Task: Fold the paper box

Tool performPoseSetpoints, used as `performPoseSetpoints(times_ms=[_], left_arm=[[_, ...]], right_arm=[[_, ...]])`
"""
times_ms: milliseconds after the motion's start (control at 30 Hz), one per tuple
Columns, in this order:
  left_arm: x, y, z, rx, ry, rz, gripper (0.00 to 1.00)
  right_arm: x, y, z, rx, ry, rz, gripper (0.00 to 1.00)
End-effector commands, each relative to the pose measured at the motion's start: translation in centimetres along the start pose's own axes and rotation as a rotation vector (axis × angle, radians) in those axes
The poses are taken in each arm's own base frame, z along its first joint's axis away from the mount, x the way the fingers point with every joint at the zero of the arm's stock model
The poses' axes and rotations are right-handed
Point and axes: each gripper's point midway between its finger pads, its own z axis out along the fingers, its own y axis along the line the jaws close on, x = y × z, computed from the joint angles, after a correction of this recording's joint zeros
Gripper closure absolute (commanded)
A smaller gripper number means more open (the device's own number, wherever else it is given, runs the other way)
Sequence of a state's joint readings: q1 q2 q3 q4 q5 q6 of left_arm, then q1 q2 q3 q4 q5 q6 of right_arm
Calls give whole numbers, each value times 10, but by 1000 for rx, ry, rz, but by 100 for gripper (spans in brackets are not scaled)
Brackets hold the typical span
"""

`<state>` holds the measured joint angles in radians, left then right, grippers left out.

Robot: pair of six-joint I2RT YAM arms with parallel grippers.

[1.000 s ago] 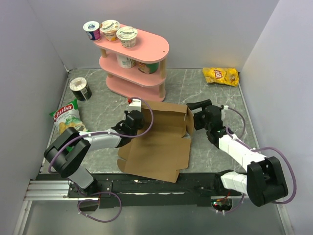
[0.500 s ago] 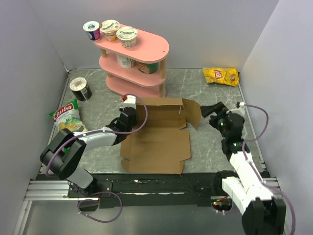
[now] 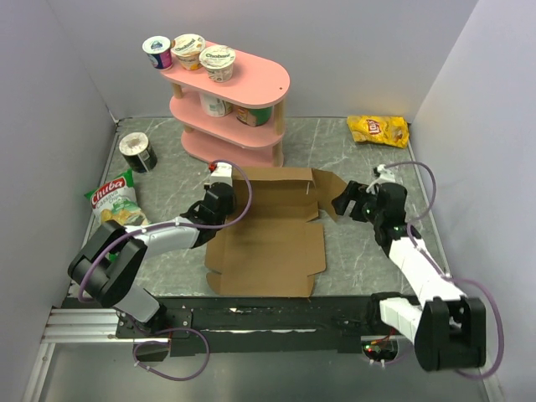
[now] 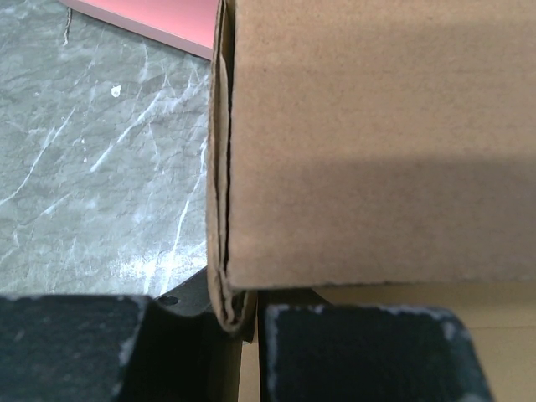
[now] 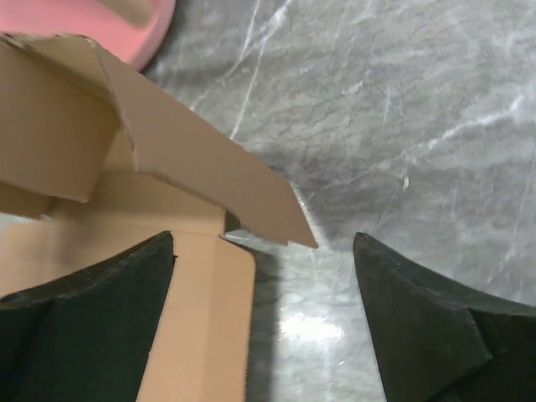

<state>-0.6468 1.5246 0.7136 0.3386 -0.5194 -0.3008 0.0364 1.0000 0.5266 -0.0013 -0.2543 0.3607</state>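
right gripper (image 3: 345, 203) nearer, beside paper box (image 3: 272, 239)

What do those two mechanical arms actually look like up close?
The left arm and right arm both have white links between chunky black joints. A purple cable loops along each. The fingers are black and wedge-shaped, with rough padded faces.

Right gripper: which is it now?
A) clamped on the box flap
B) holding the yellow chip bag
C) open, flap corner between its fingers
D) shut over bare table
C: on the right gripper the jaws stand wide apart, with a flap corner of the paper box ahead between them.
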Motion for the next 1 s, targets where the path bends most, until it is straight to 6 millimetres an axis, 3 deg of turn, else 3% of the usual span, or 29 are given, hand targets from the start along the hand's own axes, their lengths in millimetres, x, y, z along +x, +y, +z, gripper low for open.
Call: performPoseSetpoints(times_ms=[0,167,333,633,967], left_arm=[[1,-2,-4,27,8,9,87],[1,-3,-4,33,8,7,87],[1,-4,-3,34,8,5,87],[4,-4,-2,29,17,9,87],[7,-2,-1,-17,16,40,88]], right_arm=[[-21,9,14,-62,-13,-143,13],[-16,12,33,-108,8,-145,30],[-14,20,38,-136,13,-172,45],[-10,44,31,-104,-4,-272,92],[-10,62,23,-23,48,-213,100]])
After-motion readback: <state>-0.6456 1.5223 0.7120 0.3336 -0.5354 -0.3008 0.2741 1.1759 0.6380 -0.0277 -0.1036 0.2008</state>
